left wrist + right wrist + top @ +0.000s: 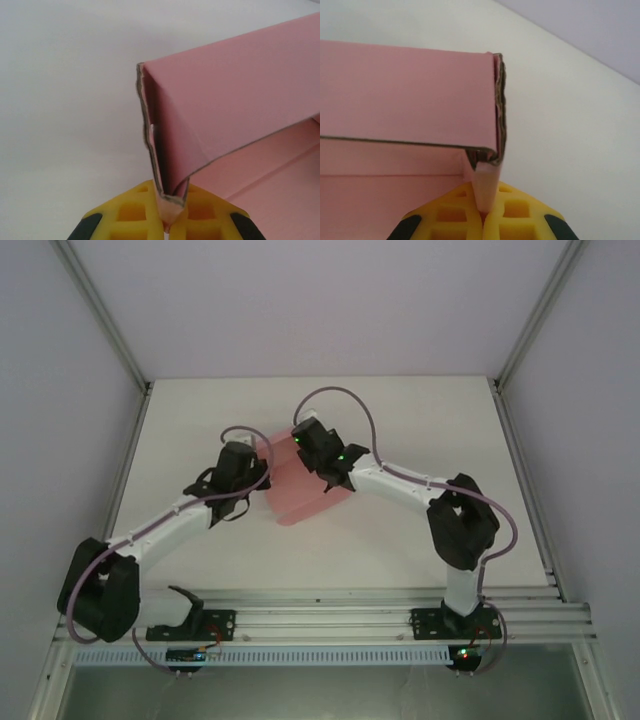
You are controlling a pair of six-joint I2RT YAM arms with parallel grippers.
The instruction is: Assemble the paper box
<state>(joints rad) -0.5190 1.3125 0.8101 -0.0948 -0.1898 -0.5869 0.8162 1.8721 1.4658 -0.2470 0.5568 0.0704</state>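
The pink paper box (300,495) lies near the middle of the white surface (420,420), only partly folded, with one panel spread flat and another wall raised above it. The left tool (260,462) meets the box at its left edge, and the right tool (308,442) meets it at the far right part, so the box sits between the two. In the left wrist view the left tool (170,212) is fully closed, its yellow pads (135,212) pinching the bottom of a folded corner of the paper box (240,90). From that corner one wall rises and slants away to the right, above a flat pink panel, with bare surface (65,100) to the box's left. In the right wrist view the right tool (482,212) is likewise shut tight, nipping a narrow pink flap at the corner of the paper box (405,90). The raised wall runs off to the left from there, and the surface (560,100) lies to the box's right.
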